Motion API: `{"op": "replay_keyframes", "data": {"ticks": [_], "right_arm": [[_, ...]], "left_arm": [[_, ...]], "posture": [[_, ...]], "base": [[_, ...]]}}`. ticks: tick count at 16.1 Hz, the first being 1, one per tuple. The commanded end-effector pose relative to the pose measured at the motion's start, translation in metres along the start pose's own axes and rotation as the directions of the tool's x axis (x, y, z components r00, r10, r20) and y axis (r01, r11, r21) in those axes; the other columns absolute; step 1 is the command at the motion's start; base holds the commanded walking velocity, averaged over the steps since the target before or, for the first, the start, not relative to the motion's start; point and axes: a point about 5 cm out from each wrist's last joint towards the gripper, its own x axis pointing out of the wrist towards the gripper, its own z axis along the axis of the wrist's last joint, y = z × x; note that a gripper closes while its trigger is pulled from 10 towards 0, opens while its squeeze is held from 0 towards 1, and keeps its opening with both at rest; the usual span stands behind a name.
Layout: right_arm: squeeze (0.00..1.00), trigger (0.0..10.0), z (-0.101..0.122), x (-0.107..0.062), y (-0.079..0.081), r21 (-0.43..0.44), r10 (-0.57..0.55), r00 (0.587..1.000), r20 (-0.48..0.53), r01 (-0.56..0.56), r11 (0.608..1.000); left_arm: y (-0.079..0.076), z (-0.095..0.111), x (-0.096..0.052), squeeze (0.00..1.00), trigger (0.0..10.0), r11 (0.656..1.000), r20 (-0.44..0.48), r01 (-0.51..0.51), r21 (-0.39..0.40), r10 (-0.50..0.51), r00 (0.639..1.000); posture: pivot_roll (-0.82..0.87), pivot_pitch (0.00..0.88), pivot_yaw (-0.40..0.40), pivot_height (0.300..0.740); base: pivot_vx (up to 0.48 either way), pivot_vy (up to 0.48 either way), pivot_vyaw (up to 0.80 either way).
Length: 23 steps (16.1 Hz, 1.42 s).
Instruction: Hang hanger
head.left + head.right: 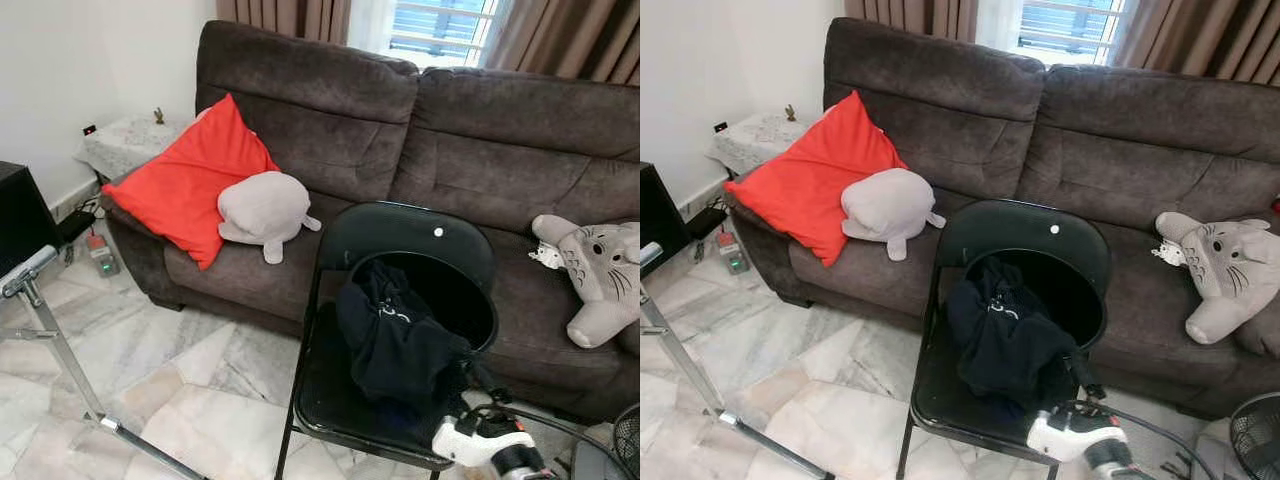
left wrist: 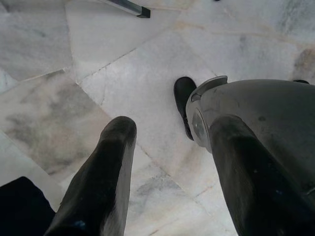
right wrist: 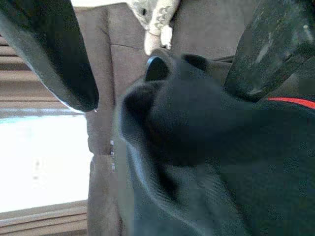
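A dark garment (image 1: pixel 395 335) hangs over the rim of a black bin on a black folding chair (image 1: pixel 405 235) in front of the sofa. A small pale loop (image 1: pixel 386 311) shows on top of it; I cannot tell whether it is a hanger hook. My right arm's white wrist (image 1: pixel 480 440) reaches in from the lower right toward the garment. In the right wrist view, my right gripper (image 3: pixel 165 93) is open, its fingers (image 3: pixel 59 54) spread on either side of a fold of the dark cloth (image 3: pixel 197 147). My left gripper (image 2: pixel 172 128) hangs open over the marble floor.
A metal rack frame (image 1: pixel 60 350) with a floor bar stands at the left. The brown sofa (image 1: pixel 480 130) holds a red cushion (image 1: pixel 195 175), a grey plush (image 1: pixel 265 210) and a cat-like plush (image 1: pixel 600 270). My own foot (image 2: pixel 184 98) is below the left gripper. A fan (image 1: pixel 1255 435) sits at the lower right.
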Motion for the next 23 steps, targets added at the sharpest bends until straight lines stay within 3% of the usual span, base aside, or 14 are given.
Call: {"op": "replay_keyframes", "data": {"ticks": [1,2,3,4,12,13,14,23], "right_arm": [[0.0,10.0,-0.001,0.0,0.001,0.007,0.024,1.0,0.001,-0.024,1.0],[0.0,10.0,-0.001,0.0,0.001,0.008,0.022,1.0,0.001,-0.022,1.0],[0.0,9.1,-0.002,0.0,0.001,0.006,0.02,1.0,-0.003,-0.02,1.0],[0.0,0.0,-0.003,-0.001,0.001,0.006,0.012,1.0,-0.011,-0.012,1.0],[0.0,0.0,-0.004,0.0,0.004,0.027,0.046,0.999,-0.026,-0.045,0.999],[0.0,5.4,-0.003,0.001,0.005,0.033,0.07,0.997,-0.023,-0.07,0.997],[0.0,9.7,-0.002,0.002,0.006,0.045,0.103,0.994,-0.024,-0.102,0.994],[0.0,10.0,0.007,0.028,-0.015,0.02,0.057,0.997,0.048,-0.058,0.998]], "left_arm": [[0.001,-0.003,-0.001,0.0,10.0,1.0,-0.009,-0.01,0.001,0.01,1.0],[0.002,-0.003,-0.001,0.0,10.0,1.0,-0.008,-0.014,0.005,0.014,1.0],[0.002,-0.003,-0.001,0.0,10.0,1.0,-0.008,-0.015,0.006,0.015,1.0],[0.002,-0.003,-0.001,0.0,10.0,1.0,-0.007,-0.015,0.006,0.015,1.0],[0.002,-0.003,-0.001,0.0,10.0,1.0,-0.005,-0.021,0.011,0.021,1.0],[0.002,-0.003,-0.001,0.0,10.0,1.0,-0.005,-0.021,0.011,0.021,1.0],[0.002,-0.003,-0.001,0.0,10.0,1.0,-0.005,-0.021,0.012,0.021,1.0],[0.003,-0.002,-0.001,0.0,10.0,1.0,-0.003,-0.028,0.013,0.028,1.0]], "posture": [[0.05,0.0,-0.074,0.74],[0.05,0.0,-0.074,0.74],[0.06,0.0,-0.075,0.74],[0.06,0.0,-0.075,0.74],[0.06,0.0,-0.074,0.74],[0.06,0.0,-0.074,0.74],[0.06,0.0,-0.073,0.74],[0.07,0.0,-0.071,0.74]], "base": [[0.0,0.0,0.0],[0.0,0.0,0.0],[0.0,0.0,0.0],[0.0,0.0,0.0],[0.0,0.0,0.0],[0.0,0.0,0.0],[0.0,0.0,0.0],[0.0,0.0,0.0]]}}
